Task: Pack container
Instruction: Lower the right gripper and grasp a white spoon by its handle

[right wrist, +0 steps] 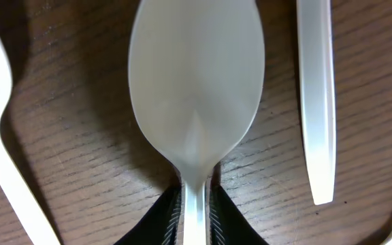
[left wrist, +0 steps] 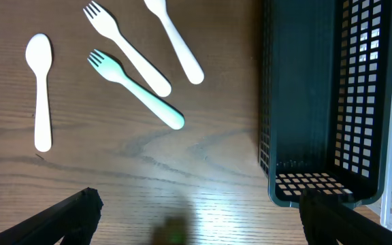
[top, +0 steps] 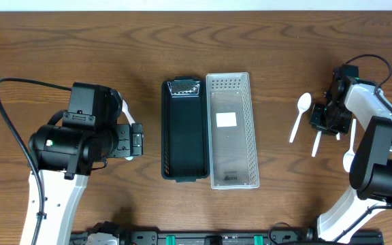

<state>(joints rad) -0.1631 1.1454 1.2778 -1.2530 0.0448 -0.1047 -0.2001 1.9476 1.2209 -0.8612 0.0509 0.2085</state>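
A black mesh container (top: 184, 129) lies at the table's centre, with a clear perforated container (top: 233, 167) right beside it. My right gripper (right wrist: 196, 214) is part open around the handle of a white spoon (right wrist: 196, 82), its bowl pointing away from me, close over the wood. In the overhead view this gripper (top: 329, 117) is at the right, among loose white utensils. My left gripper (left wrist: 196, 218) is open and empty over bare wood, just left of the black container (left wrist: 325, 102). In the overhead view it (top: 136, 141) sits left of the container.
Near the left gripper lie a white spoon (left wrist: 41, 88), a white fork (left wrist: 128, 49), a pale green fork (left wrist: 136, 90) and another white utensil (left wrist: 175, 41). On the right lie a white spoon (top: 299, 116) and a white handle (top: 316, 143). A handle (right wrist: 316, 102) lies beside the spoon at the right gripper.
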